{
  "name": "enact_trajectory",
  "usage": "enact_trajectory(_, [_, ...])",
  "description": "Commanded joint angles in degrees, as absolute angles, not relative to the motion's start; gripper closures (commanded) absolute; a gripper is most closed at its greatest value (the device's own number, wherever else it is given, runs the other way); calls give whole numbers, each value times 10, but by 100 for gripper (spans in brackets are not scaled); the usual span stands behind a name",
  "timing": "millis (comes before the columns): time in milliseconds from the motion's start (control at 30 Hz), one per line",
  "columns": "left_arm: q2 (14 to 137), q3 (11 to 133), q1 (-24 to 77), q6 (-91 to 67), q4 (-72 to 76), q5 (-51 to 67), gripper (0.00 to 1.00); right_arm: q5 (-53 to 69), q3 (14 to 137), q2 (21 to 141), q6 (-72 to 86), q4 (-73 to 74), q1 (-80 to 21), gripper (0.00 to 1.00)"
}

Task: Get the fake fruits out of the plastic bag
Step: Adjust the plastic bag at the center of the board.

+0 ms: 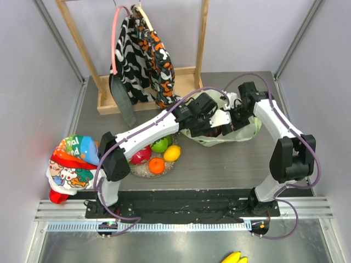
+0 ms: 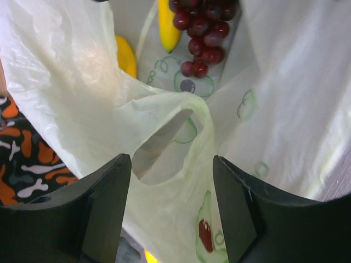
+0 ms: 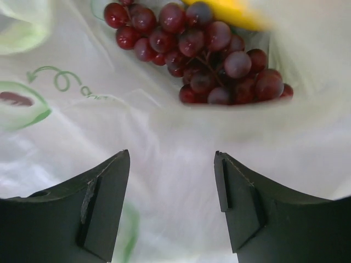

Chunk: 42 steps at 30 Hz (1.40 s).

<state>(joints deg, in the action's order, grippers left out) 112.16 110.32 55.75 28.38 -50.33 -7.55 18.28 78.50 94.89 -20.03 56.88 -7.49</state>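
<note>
The pale-green plastic bag (image 1: 219, 139) lies right of the table's middle. My left gripper (image 1: 215, 120) is open at its mouth; in the left wrist view the jaws (image 2: 171, 164) straddle a handle loop (image 2: 181, 118) without closing on it. My right gripper (image 1: 237, 118) is open inside the bag, its jaws (image 3: 171, 159) over bare plastic just short of the purple grapes (image 3: 197, 49). A banana (image 2: 167, 22) and another yellow fruit (image 2: 126, 55) lie in the bag beside the grapes (image 2: 200, 33). A mango (image 1: 141, 155), green apple (image 1: 160, 145), orange (image 1: 156, 165) and lemon (image 1: 172, 153) lie outside the bag.
The loose fruits rest on a round mat (image 1: 143, 171) left of the bag. A wooden rack (image 1: 109, 101) with patterned cloth (image 1: 145, 55) stands at the back. A colourful stuffed bag (image 1: 71, 164) sits at the left edge. A banana bunch (image 1: 233, 257) lies below the table's front.
</note>
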Motion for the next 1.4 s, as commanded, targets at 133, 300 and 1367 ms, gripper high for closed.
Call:
enact_trajectory(133, [1139, 1081, 560, 380, -534, -66, 34, 213, 704, 862, -118, 541, -75, 29])
enact_trajectory(300, [1136, 1019, 569, 419, -491, -128, 35, 205, 677, 843, -118, 530, -75, 29])
enact_trajectory(1367, [998, 1062, 510, 35, -455, -136, 100, 228, 848, 976, -161, 504, -162, 55])
